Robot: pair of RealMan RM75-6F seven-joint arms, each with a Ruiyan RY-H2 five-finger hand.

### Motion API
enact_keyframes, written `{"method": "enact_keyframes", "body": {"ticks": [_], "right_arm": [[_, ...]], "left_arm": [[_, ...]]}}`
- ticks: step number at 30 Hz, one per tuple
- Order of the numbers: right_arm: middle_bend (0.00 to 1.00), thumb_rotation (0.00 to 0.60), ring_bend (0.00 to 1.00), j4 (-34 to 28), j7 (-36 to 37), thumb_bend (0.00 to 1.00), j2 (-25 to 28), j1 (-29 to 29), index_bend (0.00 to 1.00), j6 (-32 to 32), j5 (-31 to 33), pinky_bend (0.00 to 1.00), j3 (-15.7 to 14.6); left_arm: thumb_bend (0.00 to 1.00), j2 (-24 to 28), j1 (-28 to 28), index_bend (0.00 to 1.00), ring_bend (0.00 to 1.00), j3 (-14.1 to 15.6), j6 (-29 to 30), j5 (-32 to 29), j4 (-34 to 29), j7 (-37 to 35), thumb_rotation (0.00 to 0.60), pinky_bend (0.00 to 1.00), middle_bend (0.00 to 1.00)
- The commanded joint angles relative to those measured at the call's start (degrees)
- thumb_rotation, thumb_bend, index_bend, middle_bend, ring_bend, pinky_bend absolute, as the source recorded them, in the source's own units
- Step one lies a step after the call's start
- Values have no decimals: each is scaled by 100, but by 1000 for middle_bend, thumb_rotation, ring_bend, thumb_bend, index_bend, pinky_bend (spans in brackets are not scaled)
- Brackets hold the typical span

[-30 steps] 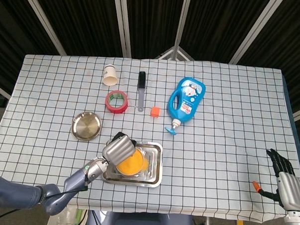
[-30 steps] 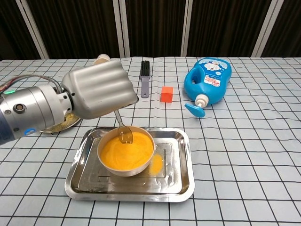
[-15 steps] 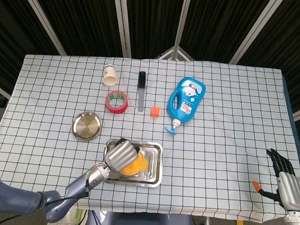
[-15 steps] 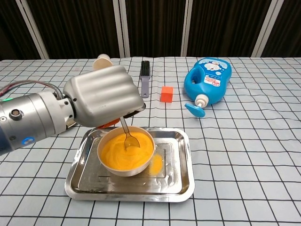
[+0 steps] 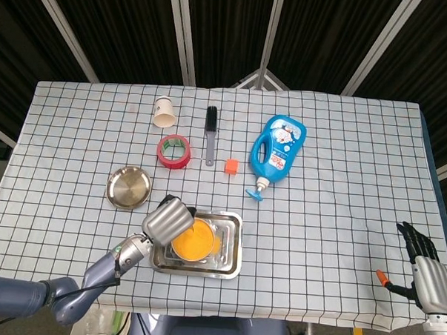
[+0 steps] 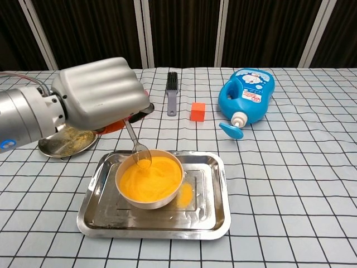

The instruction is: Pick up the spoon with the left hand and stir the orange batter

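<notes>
1. Your left hand (image 6: 97, 92) sits at the left of the chest view with its fingers closed around the handle of the spoon (image 6: 135, 144). The handle slants down to the right, and the spoon's bowl rests in the orange batter (image 6: 152, 177) near the rim at the bowl's upper left.
2. The white bowl (image 6: 146, 199) holding the batter stands near the middle of a steel tray (image 6: 212, 212), low and centre-left in both views. A smear of orange lies on the tray floor just to the right of the bowl.
3. The round steel dish (image 6: 65, 146) at the left edge of the chest view is empty; the hand covers its upper part.
4. In the head view a paper cup (image 5: 164, 112) lies on its side at upper centre-left, and you cannot see what is in it. Below it lies a red tape roll (image 5: 174, 151), of which the chest view shows only a sliver under the hand.
5. The blue bottle (image 5: 278, 149) lies on its side right of centre, nozzle towards the lower left. A black brush (image 5: 209, 132) and an orange cube (image 5: 230, 166) lie to its left on the checked table (image 5: 340, 217).
6. Your right hand (image 5: 427, 273) shows only at the lower right corner of the head view, over the table's right corner, fingers extended and apart with nothing in them. The small orange piece is the tip of its thumb.
</notes>
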Motion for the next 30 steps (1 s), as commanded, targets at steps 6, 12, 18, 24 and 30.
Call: {"method": "enact_keyframes", "body": {"ticks": [6, 12, 18, 24, 30], "right_arm": [[0, 600, 0, 4, 24, 312, 9, 2, 0, -7, 13, 0, 6], [0, 600, 0, 11, 55, 312, 19, 5, 0, -11, 5, 0, 7], [0, 600, 0, 6, 47, 311, 18, 3, 0, -6, -6, 0, 3], [0, 600, 0, -1, 38, 311, 16, 4, 0, -9, 4, 0, 4], [0, 600, 0, 1, 37, 312, 16, 5, 0, -12, 9, 0, 6]], "left_arm": [[726, -368, -70, 791, 1000, -123, -281, -144, 516, 170, 600, 1000, 1000], [726, -460, -145, 791, 1000, -55, -393, 86, 681, 371, 600, 1000, 1000], [726, -512, -112, 792, 1000, -69, -450, 91, 687, 350, 600, 1000, 1000], [726, -612, -15, 791, 1000, -115, -424, 38, 555, 151, 600, 1000, 1000], [725, -618, 76, 791, 1000, -137, -345, 102, 361, -39, 600, 1000, 1000]]}}
